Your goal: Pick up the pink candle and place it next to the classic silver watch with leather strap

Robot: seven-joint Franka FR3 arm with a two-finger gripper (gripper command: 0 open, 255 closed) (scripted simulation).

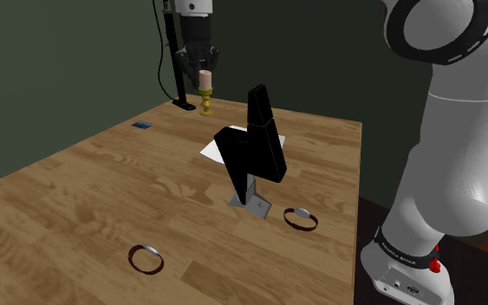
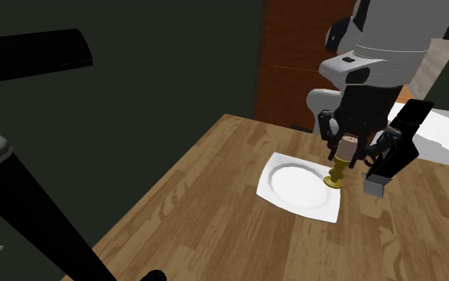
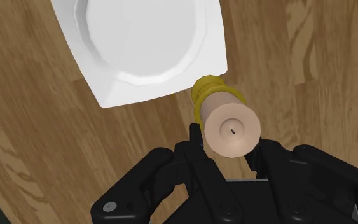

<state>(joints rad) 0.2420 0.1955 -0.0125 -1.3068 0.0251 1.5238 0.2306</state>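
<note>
- Gripper [image 3: 229, 151] clamped on the candle [image 3: 232, 129].
- Candle stands at the plate's [image 2: 294, 180] 3 o'clock corner in the second exterior view.
- Watch [image 1: 301, 218] lies well apart, at the candle's 5 o'clock in the shoulder view.

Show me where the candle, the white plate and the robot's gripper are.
candle [image 3: 231, 130], wrist view, its round top.
white plate [image 2: 294, 182], second exterior view, its bare middle.
gripper [image 1: 204, 76], shoulder view, between its fingertips.

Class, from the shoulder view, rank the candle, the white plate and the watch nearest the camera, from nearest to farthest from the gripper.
1. The candle, between the gripper's fingers.
2. The white plate, mid-table.
3. The watch, by the table's front edge, at the view's lower left.
</note>
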